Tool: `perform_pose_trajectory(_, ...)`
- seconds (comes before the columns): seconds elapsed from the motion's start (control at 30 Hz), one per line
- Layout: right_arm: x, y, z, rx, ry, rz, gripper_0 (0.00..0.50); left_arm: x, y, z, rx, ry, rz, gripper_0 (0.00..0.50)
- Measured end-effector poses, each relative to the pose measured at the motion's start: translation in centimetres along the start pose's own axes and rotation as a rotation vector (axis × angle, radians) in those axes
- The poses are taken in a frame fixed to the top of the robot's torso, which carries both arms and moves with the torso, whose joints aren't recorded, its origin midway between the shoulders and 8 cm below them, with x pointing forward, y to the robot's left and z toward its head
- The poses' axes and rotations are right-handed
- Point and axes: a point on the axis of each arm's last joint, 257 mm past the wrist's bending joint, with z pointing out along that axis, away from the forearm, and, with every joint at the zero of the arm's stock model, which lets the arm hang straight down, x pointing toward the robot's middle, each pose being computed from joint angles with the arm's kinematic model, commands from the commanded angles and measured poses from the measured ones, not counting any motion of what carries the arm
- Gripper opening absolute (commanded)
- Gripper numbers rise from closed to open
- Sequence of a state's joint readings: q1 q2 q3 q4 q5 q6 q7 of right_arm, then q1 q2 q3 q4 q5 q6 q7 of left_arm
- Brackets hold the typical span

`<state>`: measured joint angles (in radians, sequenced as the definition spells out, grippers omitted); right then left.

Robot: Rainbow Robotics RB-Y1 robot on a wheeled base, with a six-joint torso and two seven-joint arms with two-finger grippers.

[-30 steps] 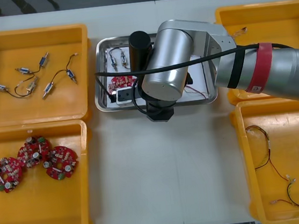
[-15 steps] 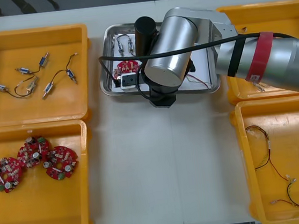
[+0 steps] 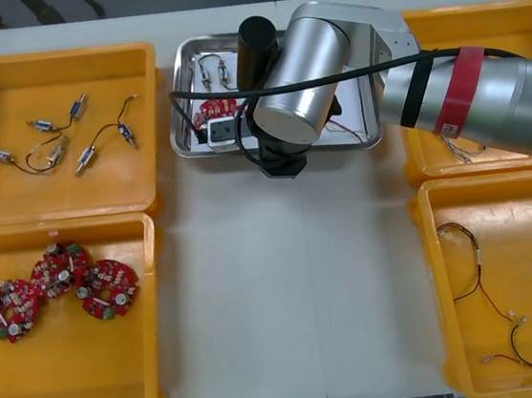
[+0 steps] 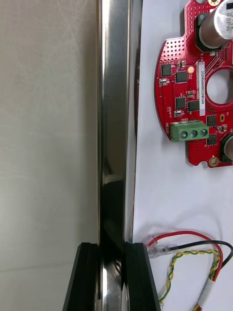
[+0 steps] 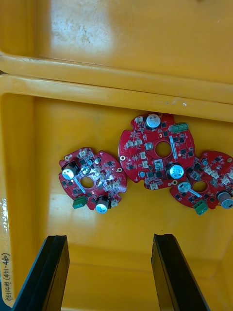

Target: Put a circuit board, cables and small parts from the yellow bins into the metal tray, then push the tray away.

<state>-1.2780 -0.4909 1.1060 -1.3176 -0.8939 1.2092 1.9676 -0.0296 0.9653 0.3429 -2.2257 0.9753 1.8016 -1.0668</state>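
Observation:
The metal tray [image 3: 180, 122] lies between the far yellow bins, white inside. It holds a red circuit board [image 3: 213, 109], small metal parts [image 3: 213, 70] and a red and yellow cable [image 4: 189, 257]. My right gripper [image 4: 112, 248] is shut on the tray's near rim [image 4: 114, 121], one finger [image 4: 87, 272] outside the wall and one inside. In the front view the right wrist [image 3: 284, 101] covers the tray's middle. The board [image 4: 194, 97] lies just inside that rim. My left gripper [image 5: 110, 240] hangs open over three circuit boards [image 5: 158, 153] in the near left bin.
The far left bin [image 3: 51, 79] holds black cables with small metal parts. In the near left bin [image 3: 75, 374] lie the boards [image 3: 60, 285]. The near right bin [image 3: 509, 306] holds red and yellow cables. Bare table [image 3: 295, 282] stretches between the near bins.
The right arm has slid the tray toward the table's far edge, away from the robot, keeping its hold on the rim. The left arm has not moved.

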Motion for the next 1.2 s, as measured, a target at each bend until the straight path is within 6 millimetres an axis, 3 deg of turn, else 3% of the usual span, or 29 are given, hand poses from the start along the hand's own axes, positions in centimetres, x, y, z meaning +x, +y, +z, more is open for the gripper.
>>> perform_pose_trajectory(0.4, -0.4, -1.2, -0.3, 0.03, -0.008, -0.042, 0.0, 0.0, 0.0, 0.0, 0.0, 0.0, 0.0, 0.5)
perform_pose_trajectory(1.2, -0.1, -6.0, 0.1, 0.113, -0.026, -0.027, 0.0, 0.0, 0.0, 0.0, 0.0, 0.0, 0.0, 0.5)
